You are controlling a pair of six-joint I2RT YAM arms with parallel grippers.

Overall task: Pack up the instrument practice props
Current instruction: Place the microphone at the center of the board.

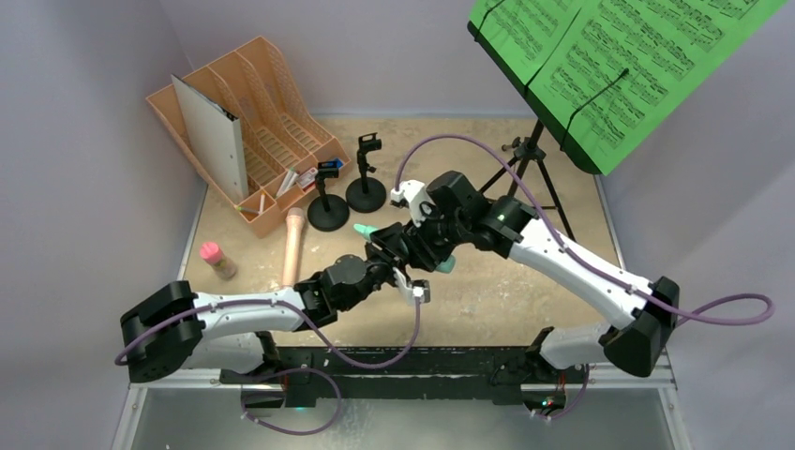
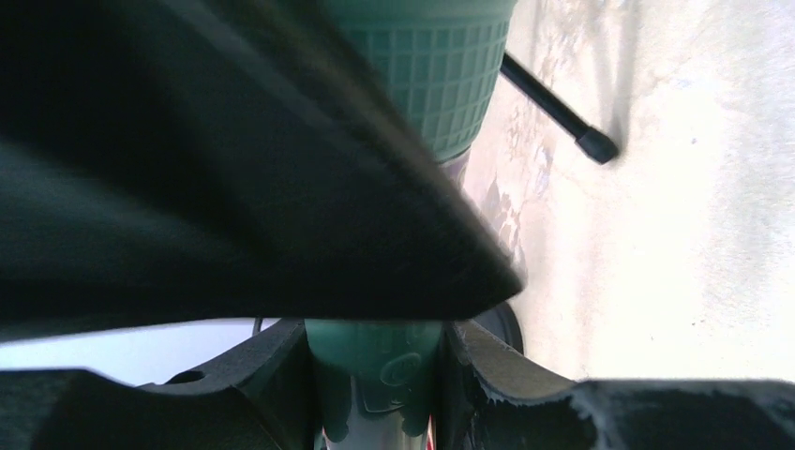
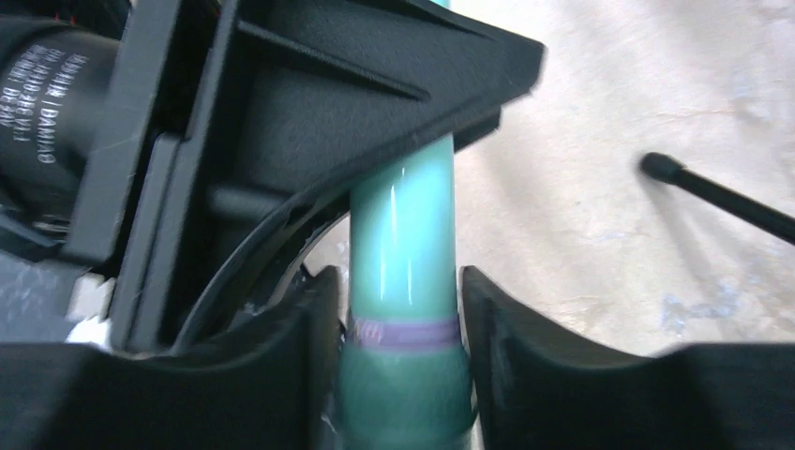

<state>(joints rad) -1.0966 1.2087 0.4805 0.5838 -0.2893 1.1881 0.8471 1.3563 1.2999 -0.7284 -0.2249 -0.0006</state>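
Handover of teal mic (image 1: pixel 364 230) looks to be the step in hand; both grippers meet on it at mid-frame in the top view, above the table (image 1: pixel 525 300). Right gripper (image 3: pixel 403 356) is opening around the handle at its purple band, a finger to each side. Left gripper (image 2: pixel 375 375) has its fingers against the teal body too, so it seems to be grasping the same mic, with the gridded head showing at the top of the left wrist view. The two sets of fingers sit just beside each other along the mic, with little room between them.

Pink mic (image 1: pixel 293 246) lies flat left of centre; two clip poles (image 1: pixel 327 197) stand upright just above it, near the rack (image 1: pixel 253 122) at upper left. Tripod (image 1: pixel 530 159) stands at upper right with the green pages (image 1: pixel 609 56) on its desk; none of these is packed yet, so the task is at an early stage.

Next move, as I judge it: the right gripper must let go fully only once the other's hold is sure; then the free arm backs straight off so it does not knock the mic askew. The holder then carries it to wherever the props go, perhaps the rack's front tray. The risk is a slip on the smooth handle.
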